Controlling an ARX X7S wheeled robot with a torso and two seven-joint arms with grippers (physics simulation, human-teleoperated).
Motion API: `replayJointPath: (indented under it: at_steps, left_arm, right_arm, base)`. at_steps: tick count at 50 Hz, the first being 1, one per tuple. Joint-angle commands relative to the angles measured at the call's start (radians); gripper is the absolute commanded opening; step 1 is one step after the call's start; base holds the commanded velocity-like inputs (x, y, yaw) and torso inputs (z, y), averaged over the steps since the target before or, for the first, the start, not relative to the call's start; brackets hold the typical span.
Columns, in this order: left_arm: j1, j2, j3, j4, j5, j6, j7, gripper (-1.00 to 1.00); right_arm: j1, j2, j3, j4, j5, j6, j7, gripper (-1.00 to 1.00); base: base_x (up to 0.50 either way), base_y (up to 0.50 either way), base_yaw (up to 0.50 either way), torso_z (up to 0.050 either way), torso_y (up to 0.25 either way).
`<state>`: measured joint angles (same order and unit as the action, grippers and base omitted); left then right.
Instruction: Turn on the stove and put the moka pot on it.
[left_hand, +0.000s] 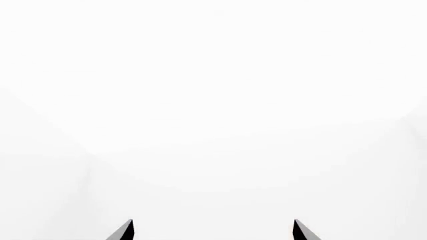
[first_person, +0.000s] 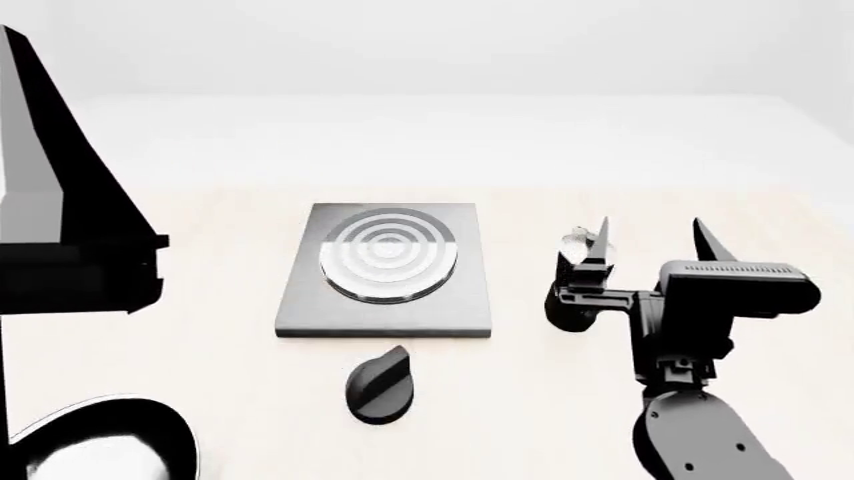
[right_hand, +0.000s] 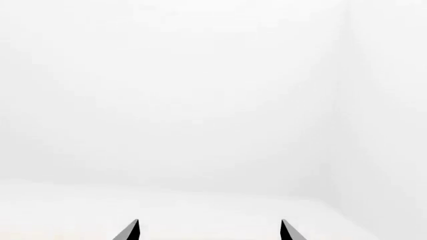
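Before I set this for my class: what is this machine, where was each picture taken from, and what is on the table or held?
It is a simulated robot with two arms. The head view looks down from its head. The two wrist views come from cameras near each gripper and show only fingertips against white. On the table lie a stove and its black knob. The moka pot peeks out behind the right gripper. That gripper and the left gripper are open, holding nothing.
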<state>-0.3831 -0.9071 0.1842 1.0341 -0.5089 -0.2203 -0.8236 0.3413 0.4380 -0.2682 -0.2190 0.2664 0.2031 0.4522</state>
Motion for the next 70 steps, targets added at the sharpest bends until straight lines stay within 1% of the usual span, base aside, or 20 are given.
replayJointPath:
  at_steps: [1, 13, 16, 17, 18, 19, 21, 28, 30, 31, 32, 34, 52, 58, 60, 61, 62, 70]
  left_arm:
    - [-0.010, -0.028, 0.020, -0.006, -0.017, 0.024, -0.034, 1.00]
    - [-0.006, -0.034, 0.035, -0.015, -0.011, 0.046, -0.041, 1.00]
    - [-0.002, -0.038, 0.034, -0.016, -0.013, 0.052, -0.044, 1.00]
    - [0.000, -0.039, 0.034, -0.017, -0.014, 0.055, -0.045, 1.00]
    - [0.001, -0.038, 0.036, -0.018, -0.012, 0.056, -0.045, 1.00]
    - [0.001, -0.038, 0.039, -0.019, -0.011, 0.057, -0.044, 1.00]
    - [0.000, -0.039, 0.040, -0.019, -0.012, 0.058, -0.046, 1.00]
    - [0.001, -0.035, 0.050, -0.026, -0.006, 0.067, -0.047, 1.00]
    - [0.000, -0.036, 0.053, -0.026, -0.004, 0.066, -0.047, 1.00]
    - [0.002, -0.039, 0.048, -0.025, -0.009, 0.068, -0.050, 1.00]
    - [0.002, -0.041, 0.047, -0.025, -0.011, 0.068, -0.051, 1.00]
    - [0.005, -0.039, 0.050, -0.028, -0.006, 0.072, -0.050, 1.00]
    - [0.008, -0.039, 0.056, -0.037, -0.009, 0.086, -0.053, 1.00]
    - [0.003, -0.041, 0.057, -0.035, -0.016, 0.086, -0.056, 1.00]
    - [0.002, -0.041, 0.059, -0.037, -0.015, 0.086, -0.056, 1.00]
    - [0.002, -0.040, 0.061, -0.038, -0.014, 0.087, -0.055, 1.00]
    - [0.003, -0.040, 0.061, -0.039, -0.014, 0.088, -0.055, 1.00]
    - [0.004, -0.032, 0.074, -0.047, -0.004, 0.094, -0.053, 1.00]
  right_arm:
    - [-0.025, -0.015, -0.019, 0.102, -0.012, -0.040, -0.012, 1.00]
    - [-0.038, -0.026, -0.036, 0.164, -0.013, -0.026, -0.016, 1.00]
    - [-0.038, -0.030, -0.039, 0.186, -0.015, -0.034, -0.018, 1.00]
    - [-0.048, -0.038, -0.046, 0.226, -0.026, -0.072, -0.023, 1.00]
    - [-0.043, -0.034, -0.044, 0.209, -0.018, -0.049, -0.023, 1.00]
    - [-0.050, -0.041, -0.046, 0.243, -0.025, -0.085, -0.026, 1.00]
    - [-0.040, -0.032, -0.041, 0.206, -0.010, -0.039, -0.023, 1.00]
    - [-0.040, -0.034, -0.044, 0.219, -0.010, -0.041, -0.025, 1.00]
    - [-0.041, -0.036, -0.045, 0.226, -0.012, -0.048, -0.025, 1.00]
    - [-0.052, -0.049, -0.051, 0.286, -0.027, -0.110, -0.031, 1.00]
    - [-0.051, -0.050, -0.051, 0.291, -0.028, -0.113, -0.031, 1.00]
    - [-0.036, -0.039, -0.048, 0.242, -0.012, -0.051, -0.027, 1.00]
    - [-0.028, -0.044, -0.057, 0.289, -0.010, -0.051, -0.036, 1.00]
    - [0.009, -0.056, -0.061, 0.387, -0.017, -0.079, -0.054, 1.00]
    - [0.015, -0.074, -0.068, 0.480, -0.037, -0.150, -0.063, 1.00]
    - [0.032, -0.064, -0.071, 0.447, -0.033, -0.094, -0.062, 1.00]
    - [0.035, -0.064, -0.073, 0.448, -0.034, -0.090, -0.062, 1.00]
    - [0.067, -0.078, -0.080, 0.529, -0.041, -0.121, -0.078, 1.00]
  base:
    - [0.00, 0.00, 0.00, 0.000, 0.000]
    - [0.00, 0.00, 0.00, 0.000, 0.000]
    - [0.00, 0.00, 0.00, 0.000, 0.000]
    - [0.00, 0.00, 0.00, 0.000, 0.000]
    - [0.00, 0.00, 0.00, 0.000, 0.000]
    - [0.00, 0.00, 0.00, 0.000, 0.000]
    - [0.00, 0.00, 0.00, 0.000, 0.000]
    - [0.00, 0.00, 0.00, 0.000, 0.000]
    - [0.00, 0.00, 0.00, 0.000, 0.000]
    - [0.00, 0.00, 0.00, 0.000, 0.000]
    - [0.00, 0.00, 0.00, 0.000, 0.000]
    - [0.00, 0.00, 0.00, 0.000, 0.000]
    - [0.00, 0.00, 0.00, 0.000, 0.000]
    - [0.00, 0.00, 0.00, 0.000, 0.000]
    - [0.00, 0.00, 0.00, 0.000, 0.000]
    - [0.00, 0.00, 0.00, 0.000, 0.000]
    - [0.00, 0.00, 0.00, 0.000, 0.000]
    - [0.00, 0.00, 0.00, 0.000, 0.000]
